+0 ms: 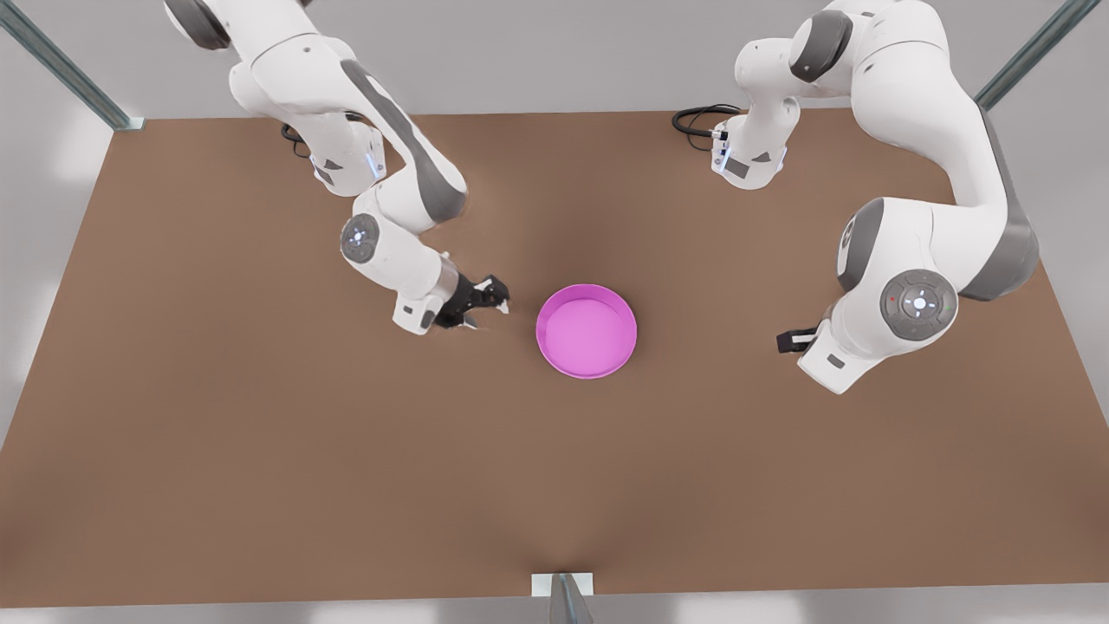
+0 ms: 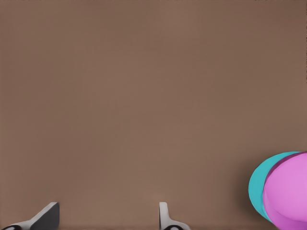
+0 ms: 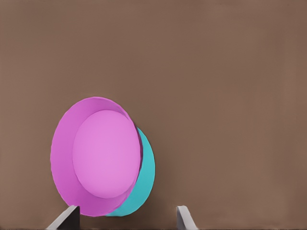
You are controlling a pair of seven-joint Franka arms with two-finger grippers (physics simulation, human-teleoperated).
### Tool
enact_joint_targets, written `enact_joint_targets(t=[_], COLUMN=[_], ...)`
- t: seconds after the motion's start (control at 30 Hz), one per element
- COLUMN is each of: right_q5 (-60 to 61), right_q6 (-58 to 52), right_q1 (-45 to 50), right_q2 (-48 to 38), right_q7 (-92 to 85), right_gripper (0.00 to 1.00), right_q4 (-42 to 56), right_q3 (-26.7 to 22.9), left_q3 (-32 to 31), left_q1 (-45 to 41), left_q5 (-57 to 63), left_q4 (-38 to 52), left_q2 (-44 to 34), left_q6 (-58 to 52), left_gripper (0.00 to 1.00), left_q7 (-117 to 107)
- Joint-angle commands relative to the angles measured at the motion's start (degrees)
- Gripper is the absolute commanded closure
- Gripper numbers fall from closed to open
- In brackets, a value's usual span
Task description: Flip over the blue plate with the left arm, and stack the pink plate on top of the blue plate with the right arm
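The pink plate (image 1: 586, 331) sits rim up at the table's middle, stacked on the blue plate. From the front the blue plate is hidden beneath it. A cyan edge of the blue plate (image 3: 145, 179) shows under the pink plate (image 3: 103, 153) in the right wrist view. The left wrist view has the same pair, blue plate (image 2: 256, 184) under pink plate (image 2: 290, 191). My right gripper (image 1: 487, 303) (image 3: 125, 213) stands open and empty just to the front view's left of the stack. My left gripper (image 1: 787, 340) (image 2: 108, 211) is open, farther off on the front view's right.
The brown table (image 1: 260, 433) reaches to metal frame posts (image 1: 567, 598) at its edges. Black cables (image 1: 697, 121) lie by the arm bases at the far side.
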Motion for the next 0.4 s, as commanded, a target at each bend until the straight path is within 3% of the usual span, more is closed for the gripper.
enact_joint_targets(t=[0.0, 0.07, 0.13, 0.17, 0.27, 0.37], right_q5=[-2.3, -13.3, -22.1, -27.4, -28.2, -28.2], right_q6=[-2.3, -17.2, -35.2, -38.3, -38.9, -39.6], right_q1=[-2.2, -10.7, -14.7, -15.4, -18.6, -19.1], right_q2=[-1.3, -4.4, -3.8, -3.7, -5.6, -6.5], right_q7=[0.0, 0.3, 0.4, -0.3, -2.3, -2.4], right_gripper=[0.0, 0.0, 0.0, 0.0, 0.0, 0.0], right_q4=[0.2, 6.1, 19.3, 22.7, 24.0, 24.2], right_q3=[0.0, -0.6, -6.2, -8.5, -12.1, -12.6], left_q3=[0.0, 0.0, -0.1, -0.1, -0.1, -0.1], left_q1=[0.1, 0.0, 0.0, 0.0, 0.0, 0.0], left_q5=[-0.6, -1.0, -1.2, -1.2, -1.2, -1.2], left_q4=[0.0, 0.1, 0.2, 0.2, 0.3, 0.3], left_q2=[0.0, 0.0, 0.1, 0.1, 0.0, 0.0], left_q6=[0.0, 0.2, 0.2, 0.4, 0.7, 0.7], left_gripper=[0.0, 0.0, 0.0, 0.0, 0.0, 0.0], left_q7=[0.0, 0.1, 1.1, 1.2, 2.0, 2.1])
